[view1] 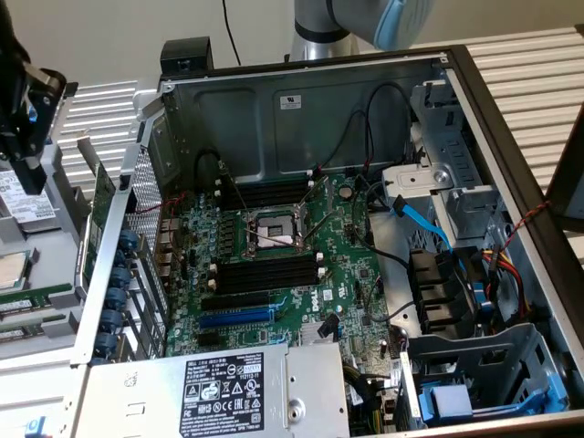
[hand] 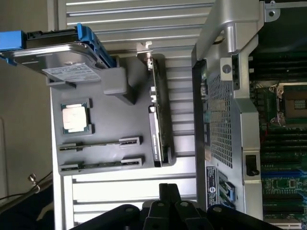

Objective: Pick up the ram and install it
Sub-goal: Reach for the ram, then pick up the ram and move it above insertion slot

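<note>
Two ram sticks, thin and dark green, lie side by side in slots of a grey tray outside the case: one ram stick and a second. In the exterior view they show at that view's far left. My black gripper hangs above this tray, well clear of the sticks. In the wrist view its fingers are pressed together, shut with nothing between them. Inside the open case, black memory sockets sit beside the processor socket.
The tray also carries a hard drive in a blue bracket, a processor chip and an upright expansion card. The case's perforated side wall stands between tray and motherboard. A blue expansion slot, cables and a power supply crowd the case.
</note>
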### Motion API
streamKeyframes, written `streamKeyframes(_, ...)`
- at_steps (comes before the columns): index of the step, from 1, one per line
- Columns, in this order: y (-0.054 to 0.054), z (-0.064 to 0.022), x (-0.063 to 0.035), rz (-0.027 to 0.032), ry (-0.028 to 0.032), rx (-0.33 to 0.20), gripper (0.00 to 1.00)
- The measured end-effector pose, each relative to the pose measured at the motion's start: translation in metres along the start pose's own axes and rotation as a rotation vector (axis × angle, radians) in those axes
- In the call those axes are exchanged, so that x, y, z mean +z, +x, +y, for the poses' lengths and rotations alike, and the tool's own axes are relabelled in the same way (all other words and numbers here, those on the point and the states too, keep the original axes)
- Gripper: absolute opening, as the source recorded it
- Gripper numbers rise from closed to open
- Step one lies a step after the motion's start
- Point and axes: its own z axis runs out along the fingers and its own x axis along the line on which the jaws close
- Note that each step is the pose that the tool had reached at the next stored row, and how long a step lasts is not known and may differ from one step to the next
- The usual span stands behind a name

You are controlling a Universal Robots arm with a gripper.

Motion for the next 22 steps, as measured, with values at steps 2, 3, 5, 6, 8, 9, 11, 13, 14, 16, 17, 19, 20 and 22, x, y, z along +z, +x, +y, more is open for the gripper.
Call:
streamKeyframes(2, 0.009, -0.0008, 0.0033, -0.0002, 0.0000, 0.000, 0.11)
streamKeyframes(3, 0.013, -0.0011, 0.0044, -0.0001, 0.0000, 0.000, 0.11)
streamKeyframes(5, 0.022, -0.0018, 0.0061, -0.0002, 0.0000, 0.000, 0.11)
streamKeyframes(6, 0.027, -0.0022, 0.0066, 0.0000, 0.0001, 0.000, 0.11)
streamKeyframes(8, 0.036, -0.0029, 0.0072, -0.0001, -0.0002, 0.000, 0.11)
streamKeyframes(9, 0.041, -0.0032, 0.0074, -0.0006, -0.0006, 0.000, 0.11)
streamKeyframes(11, 0.050, -0.0039, 0.0080, -0.0010, -0.0012, 0.000, 0.11)
streamKeyframes(13, 0.055, -0.0043, 0.0086, -0.0011, -0.0013, 0.000, 0.11)
streamKeyframes(14, 0.058, -0.0045, 0.0089, -0.0011, -0.0012, 0.000, 0.11)
streamKeyframes(16, 0.062, -0.0048, 0.0096, -0.0011, -0.0012, 0.000, 0.11)
streamKeyframes(17, 0.065, -0.0050, 0.0099, -0.0011, -0.0013, 0.000, 0.11)
streamKeyframes(19, 0.069, -0.0054, 0.0108, -0.0011, -0.0012, 0.000, 0.11)
streamKeyframes(20, 0.070, -0.0054, 0.0113, -0.0011, -0.0013, 0.000, 0.11)
streamKeyframes(22, 0.071, -0.0056, 0.0123, -0.0012, -0.0013, -0.001, 0.11)
